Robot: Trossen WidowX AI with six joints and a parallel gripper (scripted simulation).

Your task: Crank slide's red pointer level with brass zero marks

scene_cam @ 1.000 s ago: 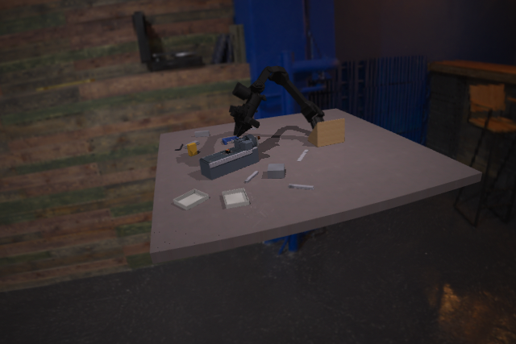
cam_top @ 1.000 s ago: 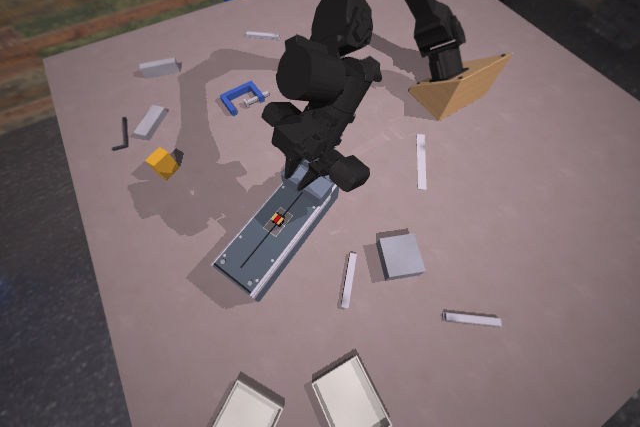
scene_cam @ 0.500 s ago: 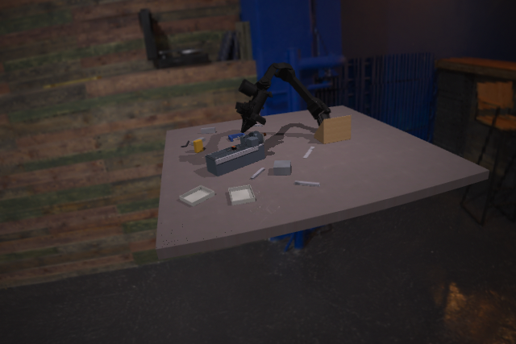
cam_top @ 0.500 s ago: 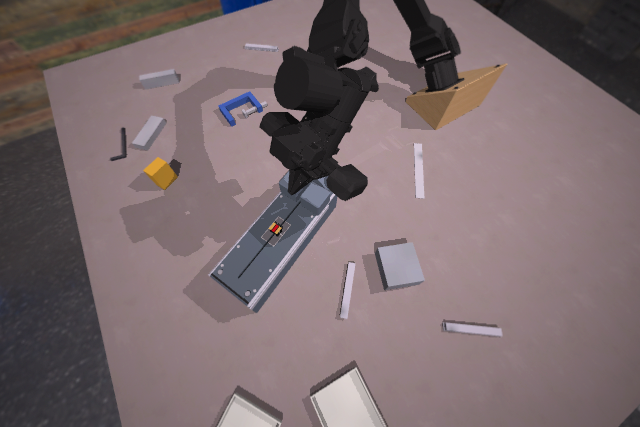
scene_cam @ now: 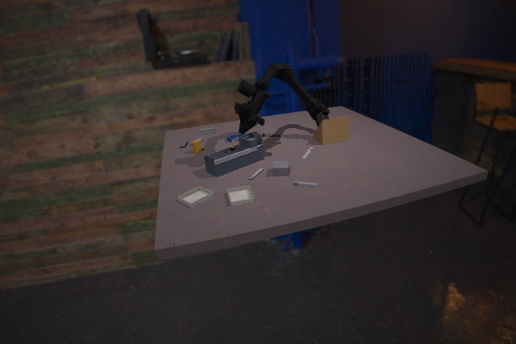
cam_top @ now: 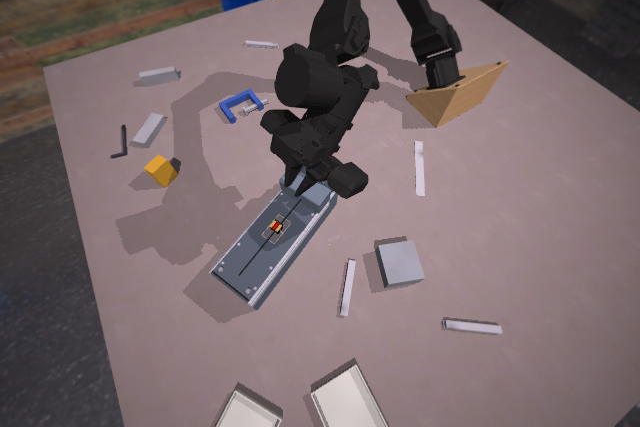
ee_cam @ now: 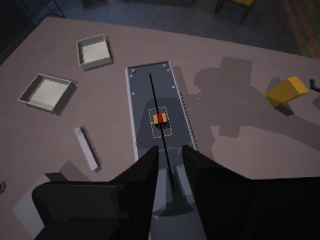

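The machine (cam_top: 248, 257) (scene_cam: 235, 162) (ee_cam: 142, 85) is a long dark grey box with a slot along its top. Its red pointer (cam_top: 276, 226) (ee_cam: 160, 118) sits in the slot between two brass marks (ee_cam: 155, 119) (ee_cam: 164, 119) and looks about level with them; a tiny offset cannot be told. A raised grey housing (cam_top: 316, 196) (scene_cam: 248, 141) stands at the end nearer the arm. A small brown knob (scene_cam: 263, 134), apparently the crank's handle, shows beyond it. My gripper (cam_top: 293, 189) (scene_cam: 241, 131) (ee_cam: 170, 149) is partly open and empty, its fingertips above the housing end, away from the knob.
A blue clamp (cam_top: 238, 98) and a yellow block (cam_top: 161, 171) (ee_cam: 286, 92) lie beside the machine. A grey block (cam_top: 400, 263) and white strips (cam_top: 419, 169) (cam_top: 347, 288) lie on its other side. Two trays (scene_cam: 195, 204) (scene_cam: 240, 203) sit beyond its far end. A wooden wedge (cam_top: 465, 99) stands by the arm's base.
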